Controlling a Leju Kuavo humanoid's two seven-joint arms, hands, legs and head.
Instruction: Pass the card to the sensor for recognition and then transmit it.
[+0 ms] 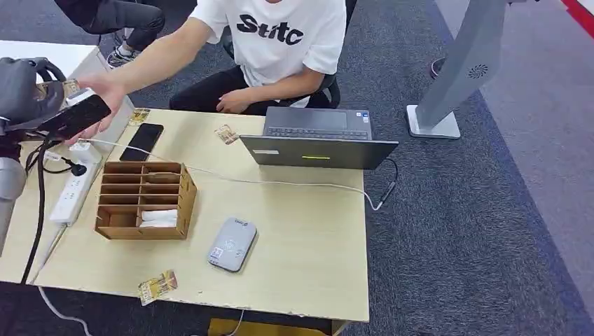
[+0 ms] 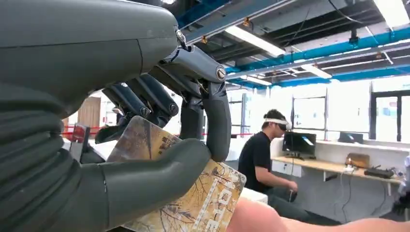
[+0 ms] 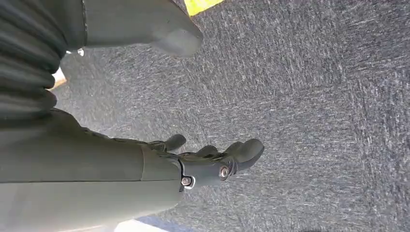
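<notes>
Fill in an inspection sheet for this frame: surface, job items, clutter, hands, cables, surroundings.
Surface: light wooden table, on grey carpet.
Job's things: patterned card held by the left hand, raised at the table's far left corner, where a person's hand reaches to it; grey card reader near the front edge.
Clutter: wooden slotted organizer, black phone, open laptop, spare cards on the table.
Hands: left holds the card; right hand hangs over carpet, fingers curled, holding nothing.
Cables: white power strip; white cable crossing the table.
Surroundings: seated person in white shirt; grey stand.
</notes>
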